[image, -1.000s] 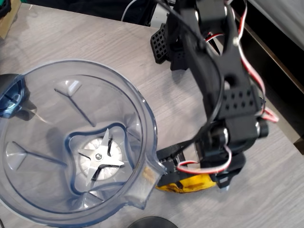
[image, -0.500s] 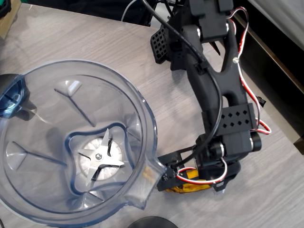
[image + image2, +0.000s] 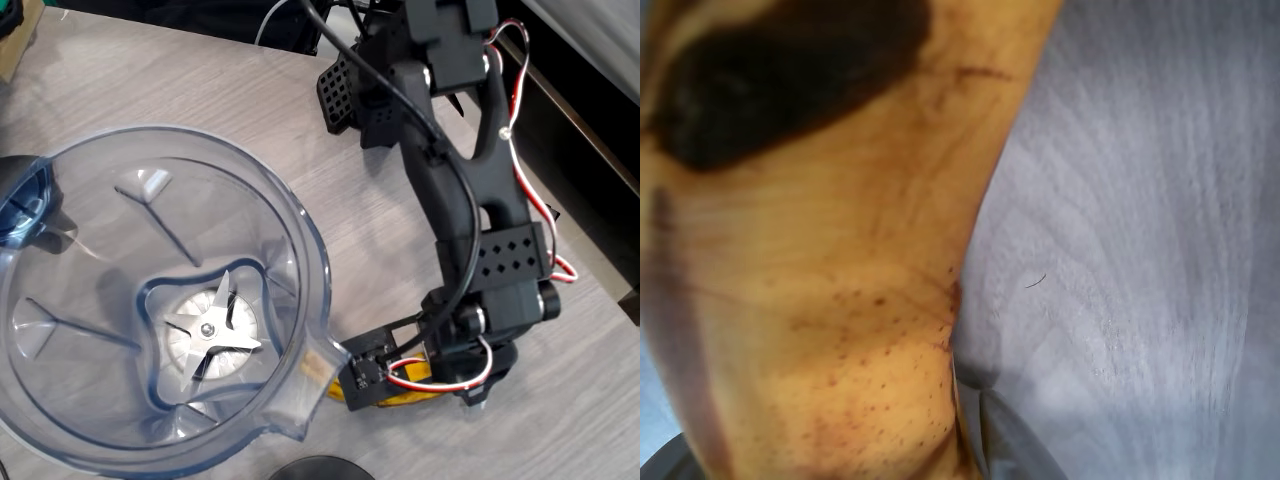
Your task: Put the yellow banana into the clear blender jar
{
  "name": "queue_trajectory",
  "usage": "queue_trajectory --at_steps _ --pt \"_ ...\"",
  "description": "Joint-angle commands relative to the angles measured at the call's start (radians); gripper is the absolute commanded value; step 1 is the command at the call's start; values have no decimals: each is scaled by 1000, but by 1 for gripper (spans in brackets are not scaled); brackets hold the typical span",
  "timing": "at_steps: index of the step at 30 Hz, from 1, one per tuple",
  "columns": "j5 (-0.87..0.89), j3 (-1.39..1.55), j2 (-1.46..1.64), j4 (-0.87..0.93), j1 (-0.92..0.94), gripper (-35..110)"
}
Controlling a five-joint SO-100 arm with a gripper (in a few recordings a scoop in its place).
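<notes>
The clear blender jar (image 3: 70,400) stands at the left in the overhead view, its silver blade (image 3: 212,335) showing at the bottom and its pour spout pointing right. Just right of the spout the yellow banana (image 3: 412,399) lies on the table, mostly covered by my black gripper (image 3: 400,385), which is pressed low over it. In the wrist view the banana (image 3: 820,300), yellow with a big dark patch and brown specks, sits very close on the left, with a grey finger tip (image 3: 990,440) beside it. The jaws stand part open.
The grey wood table (image 3: 200,80) ends in a dark drop along the right side. A black round object (image 3: 320,468) lies at the bottom edge below the spout. A dark blue object (image 3: 22,200) sits at the jar's left. The arm's black base (image 3: 345,90) stands at the back.
The arm has lowered onto the banana. More of the banana is covered now than a second ago. The jar has not moved.
</notes>
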Motion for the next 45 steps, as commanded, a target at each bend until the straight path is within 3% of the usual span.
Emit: queue_trajectory --at_steps 1,9,19,29,40,45 --pt "-8 -35 0 -12 -9 30" --pt "-8 -41 -2 -18 -11 6" --pt "-8 -58 94 6 -14 6" --pt "-23 -69 448 5 -95 7" --pt "-25 -71 877 -149 -249 7" --pt "-23 -71 1083 -281 -189 7"
